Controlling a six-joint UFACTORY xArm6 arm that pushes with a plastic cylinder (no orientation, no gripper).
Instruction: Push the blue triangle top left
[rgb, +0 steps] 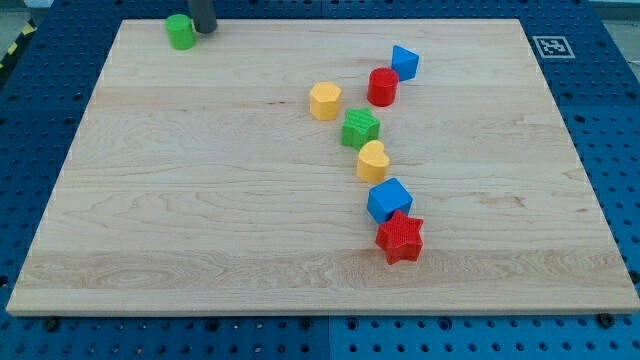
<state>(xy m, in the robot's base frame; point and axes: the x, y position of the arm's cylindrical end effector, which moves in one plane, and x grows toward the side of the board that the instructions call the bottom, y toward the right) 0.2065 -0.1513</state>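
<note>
Wooden board (200, 200) lies on blue pegboard table (610, 180); fiducial marker (549, 46) at board's top-right corner. No containers seen; all blocks sit loose on the board.

Blue triangle (404, 62) is in upper-right part of board, just beside and to upper right of red cylinder (382, 87), possibly touching; can't confirm. Its pointing direction and long axis can't be made out at this res.

Rest of cluster runs down the view's centre-right: yellow hexagon-like block (324, 101) left of red cylinder; green star-ish block (360, 128) below them; yellow heart-ish block (372, 160) just under green one; blue cube (389, 199) lower; red star (400, 237) touching the cube's lower edge.

Green cylinder (180, 31) stands alone at board's top left, well apart from cluster.

My tip (204, 30) shows at view's top edge, just right of green cylinder, far from blue triangle. Arm carries a plain rod, no jaws to open or close; holds nothing.
</note>
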